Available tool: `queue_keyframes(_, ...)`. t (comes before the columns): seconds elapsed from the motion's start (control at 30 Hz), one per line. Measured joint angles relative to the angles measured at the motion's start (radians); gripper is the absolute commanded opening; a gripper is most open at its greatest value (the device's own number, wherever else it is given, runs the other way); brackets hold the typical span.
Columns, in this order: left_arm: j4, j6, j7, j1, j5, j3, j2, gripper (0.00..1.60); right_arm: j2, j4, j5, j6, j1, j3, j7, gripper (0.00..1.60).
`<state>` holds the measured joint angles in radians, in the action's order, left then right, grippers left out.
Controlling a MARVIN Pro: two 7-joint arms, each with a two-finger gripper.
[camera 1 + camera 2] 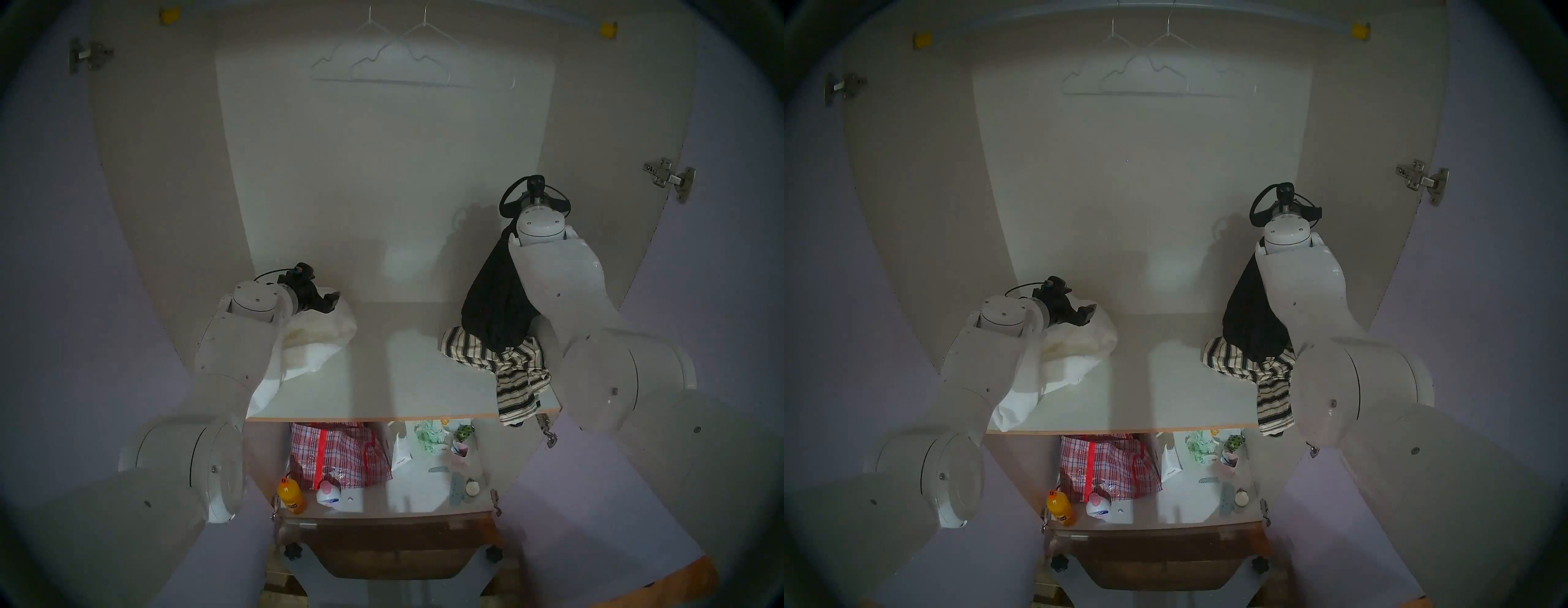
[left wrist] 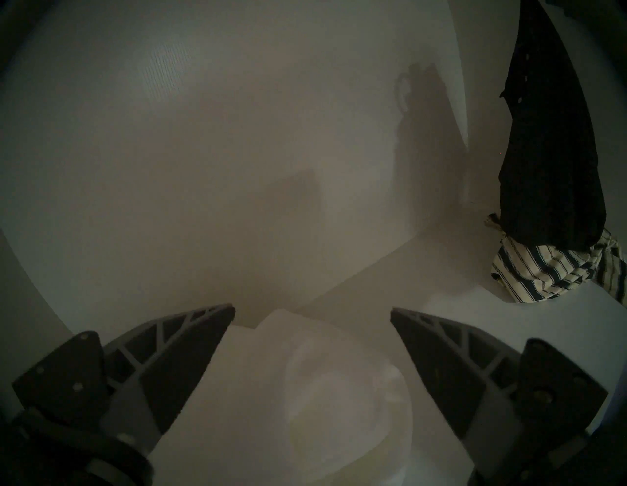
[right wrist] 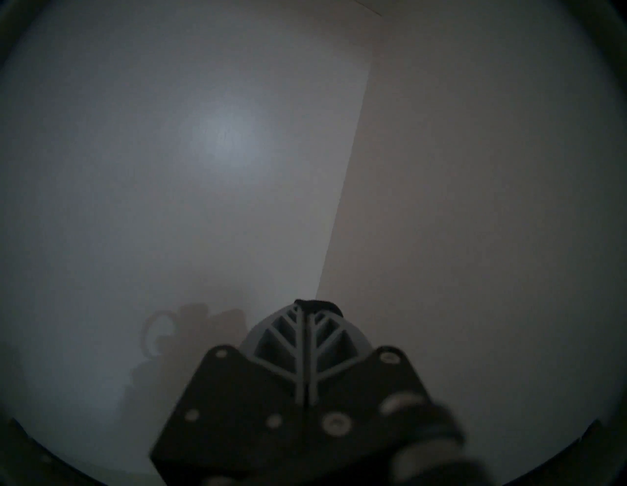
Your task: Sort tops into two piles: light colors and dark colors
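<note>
Left gripper (image 2: 312, 315) fingers spread wide, empty, above white top (image 1: 316, 339) heaped at 9 o'clock on shelf (image 1: 403, 382). Right gripper (image 3: 307, 305) fingers pressed together on a bit of black fabric; black top (image 1: 494, 305) hanging over striped top (image 1: 513, 369) at 3 o'clock.

- two white wire hangers (image 1: 399, 63) on a rail, top centre
- red plaid woven bag (image 1: 335, 454) on the lower shelf, bottom centre
- orange bottle (image 1: 290, 494) just left of it
- metal hinge (image 1: 668, 176) at right
</note>
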<state>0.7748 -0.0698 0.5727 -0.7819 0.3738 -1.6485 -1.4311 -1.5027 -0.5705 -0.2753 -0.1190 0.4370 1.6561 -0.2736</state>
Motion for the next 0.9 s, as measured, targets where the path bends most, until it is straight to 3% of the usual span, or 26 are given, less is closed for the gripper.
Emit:
queue_keyframes(0.1,0.001,0.0,0.0,0.0,0.0,0.0,0.0,1.6,-0.003,0.016,0.016,-0.112,0.005,0.052,-0.026,0.0)
queue_keyframes(0.27,0.002,0.0,0.001,0.0,0.0,0.0,0.0,1.6,-0.011,0.042,0.035,-0.179,0.009,0.118,-0.031,0.0)
queue_keyframes(0.43,0.002,0.0,0.001,0.0,0.0,0.0,0.0,1.6,-0.023,0.117,0.03,-0.266,-0.003,0.106,-0.046,0.0)
queue_keyframes(0.47,0.002,0.0,0.001,0.0,0.0,0.0,0.0,1.6,-0.027,0.142,0.035,-0.279,-0.01,0.114,-0.046,0.46)
queue_keyframes(0.5,0.001,0.0,0.001,0.0,0.0,0.0,0.0,1.6,-0.031,0.184,0.052,-0.308,-0.027,0.135,-0.046,1.47)
queue_keyframes(0.53,0.001,0.0,0.001,0.0,0.0,0.0,0.0,1.6,-0.034,0.226,0.079,-0.344,-0.046,0.157,-0.046,1.6)
queue_keyframes(0.6,0.001,0.0,0.001,0.0,0.0,0.0,0.0,1.6,-0.037,0.297,0.125,-0.399,-0.081,0.195,-0.052,1.6)
queue_keyframes(0.7,0.0,0.0,0.0,0.0,0.0,0.0,0.0,1.6,-0.039,0.339,0.137,-0.398,-0.106,0.18,-0.047,1.6)
queue_keyframes(0.9,-0.002,0.0,-0.001,0.0,0.0,0.0,0.0,1.6,-0.056,0.307,0.094,-0.28,-0.115,0.058,-0.002,1.6)
